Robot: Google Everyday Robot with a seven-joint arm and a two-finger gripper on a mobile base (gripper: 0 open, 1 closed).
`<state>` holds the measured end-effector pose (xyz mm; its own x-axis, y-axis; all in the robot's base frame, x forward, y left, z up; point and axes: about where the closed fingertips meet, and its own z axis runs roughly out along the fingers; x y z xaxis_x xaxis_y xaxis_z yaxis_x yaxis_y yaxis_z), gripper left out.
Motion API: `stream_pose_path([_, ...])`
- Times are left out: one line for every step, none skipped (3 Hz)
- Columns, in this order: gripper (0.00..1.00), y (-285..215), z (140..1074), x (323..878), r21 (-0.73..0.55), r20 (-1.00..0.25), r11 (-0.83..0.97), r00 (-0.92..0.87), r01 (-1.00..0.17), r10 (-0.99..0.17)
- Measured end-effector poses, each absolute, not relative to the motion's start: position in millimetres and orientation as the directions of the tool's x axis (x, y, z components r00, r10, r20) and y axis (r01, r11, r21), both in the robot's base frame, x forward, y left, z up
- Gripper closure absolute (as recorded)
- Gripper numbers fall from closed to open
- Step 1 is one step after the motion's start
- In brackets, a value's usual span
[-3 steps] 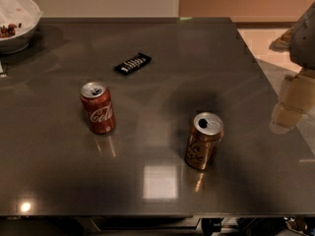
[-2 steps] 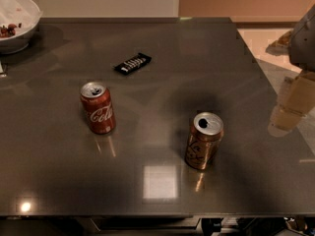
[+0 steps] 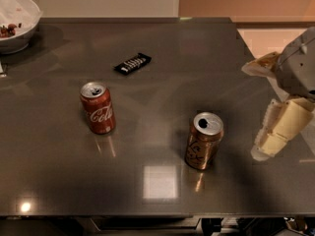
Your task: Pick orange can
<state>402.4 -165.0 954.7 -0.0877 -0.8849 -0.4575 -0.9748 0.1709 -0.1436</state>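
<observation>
Approach step: the orange can is not yet grasped, and the gripper is off to its right.

The orange can (image 3: 203,140) stands upright on the bench (image 3: 162,53), right of centre toward the near edge, well apart from the red can (image 3: 97,107) and the dark wrapped bar (image 3: 132,63). The gripper (image 3: 273,136) hangs at the bench's right edge, near the can but not touching it. It holds nothing, and it is fully open. Next, it probably needs to travel left, level with the can's body, and straddle it.

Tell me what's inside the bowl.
The bowl holds small reddish bits; its left side is cut off. The gripper hangs right of the orange can, apart.
</observation>
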Motion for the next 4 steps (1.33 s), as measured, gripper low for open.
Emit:
stream_pose_path([0.00, -139, 939, 395, -0.122, -0.539, 0.130, -0.044, -0.984, -0.841])
stream_pose_path([0.00, -124, 923, 395, -0.107, -0.575, 0.108, -0.027, -0.988, -0.818])
stream_pose_path([0.00, -116, 910, 398, -0.090, -0.590, 0.097, -0.025, -0.991, -0.807])
stream_pose_path([0.00, -108, 902, 398, -0.077, -0.603, 0.083, -0.020, -0.994, -0.798])
